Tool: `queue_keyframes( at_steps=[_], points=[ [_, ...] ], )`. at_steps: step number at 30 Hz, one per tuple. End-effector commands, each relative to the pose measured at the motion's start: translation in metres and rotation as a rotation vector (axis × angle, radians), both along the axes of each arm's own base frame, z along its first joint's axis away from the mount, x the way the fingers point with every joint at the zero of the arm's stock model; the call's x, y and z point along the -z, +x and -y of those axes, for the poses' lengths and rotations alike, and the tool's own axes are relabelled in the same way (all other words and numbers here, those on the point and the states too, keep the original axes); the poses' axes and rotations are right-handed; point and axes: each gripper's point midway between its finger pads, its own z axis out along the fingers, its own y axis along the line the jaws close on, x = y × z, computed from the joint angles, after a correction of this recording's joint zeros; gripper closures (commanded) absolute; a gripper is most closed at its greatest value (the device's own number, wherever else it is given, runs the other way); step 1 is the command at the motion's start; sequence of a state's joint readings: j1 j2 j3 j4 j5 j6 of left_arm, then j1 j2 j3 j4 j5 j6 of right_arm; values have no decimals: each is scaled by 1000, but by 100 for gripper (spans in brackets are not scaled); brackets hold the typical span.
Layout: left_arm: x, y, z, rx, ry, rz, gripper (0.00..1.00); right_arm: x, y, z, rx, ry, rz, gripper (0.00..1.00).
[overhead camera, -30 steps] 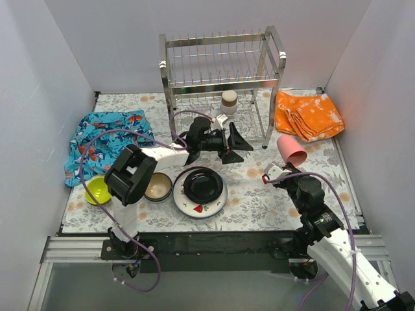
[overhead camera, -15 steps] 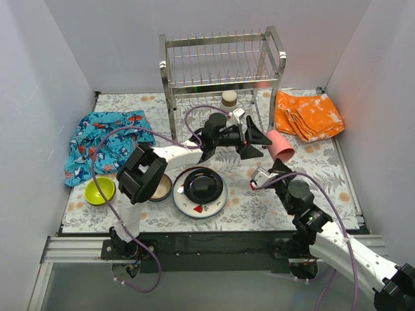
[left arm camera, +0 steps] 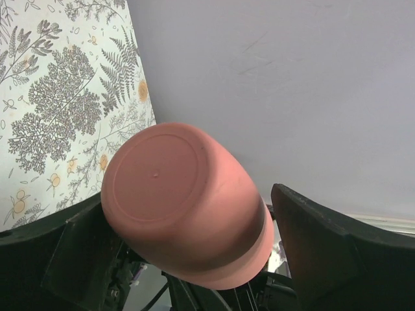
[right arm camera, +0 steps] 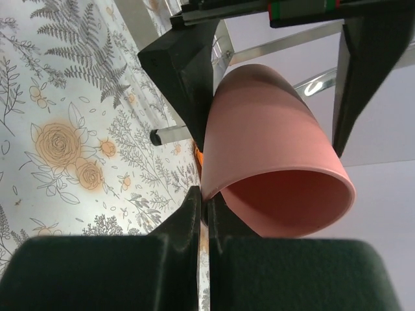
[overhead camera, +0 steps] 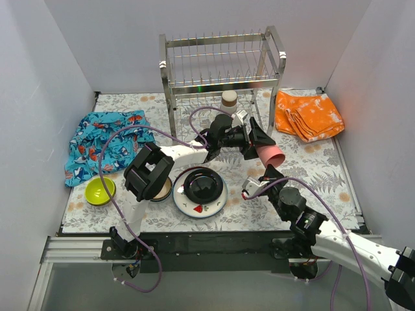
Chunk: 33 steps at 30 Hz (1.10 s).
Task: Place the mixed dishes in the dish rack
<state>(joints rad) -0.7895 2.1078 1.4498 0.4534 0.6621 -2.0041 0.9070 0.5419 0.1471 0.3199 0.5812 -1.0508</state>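
The pink cup point(overhead camera: 273, 157) hangs tilted above the mat, bottom toward the rack. My right gripper point(overhead camera: 266, 170) is shut on its rim, pinching the wall point(right arm camera: 206, 202) between both fingers. My left gripper point(overhead camera: 261, 144) is open and straddles the pink cup point(left arm camera: 185, 204), one black finger point(left arm camera: 337, 253) on each side with a gap showing. The dish rack point(overhead camera: 220, 65) stands at the back with a tan-lidded cup point(overhead camera: 229, 101) on its lower tier. A black plate point(overhead camera: 203, 184) lies on the white red-rimmed plate point(overhead camera: 194, 208). A tan bowl point(overhead camera: 158, 188) and a lime bowl point(overhead camera: 98, 191) sit to the left.
A blue patterned cloth point(overhead camera: 104, 139) lies at the left of the mat and an orange cloth point(overhead camera: 308, 115) at the back right. White walls close in both sides. The left arm's cable loops over the mat in front of the rack.
The left arm has swung right from in front of the rack to the cup. The right arm has carried the cup left, so it now sits between the left fingers.
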Motion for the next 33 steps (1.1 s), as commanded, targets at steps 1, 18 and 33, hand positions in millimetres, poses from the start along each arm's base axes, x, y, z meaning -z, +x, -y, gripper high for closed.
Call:
queue_keyframes(
  at_steps=[1, 18, 33],
  points=[
    [-28, -3, 2, -7, -36, 12, 13, -20, 2, -4, 9, 55, 56, 99],
    [-32, 1, -14, 10, 25, 279, 42, 4, -31, -24, -170, -41, -306, 41],
    [14, 5, -55, 66, 353, 928, 49, -91, -50, 58, 51, 38, -244, 18]
  ],
)
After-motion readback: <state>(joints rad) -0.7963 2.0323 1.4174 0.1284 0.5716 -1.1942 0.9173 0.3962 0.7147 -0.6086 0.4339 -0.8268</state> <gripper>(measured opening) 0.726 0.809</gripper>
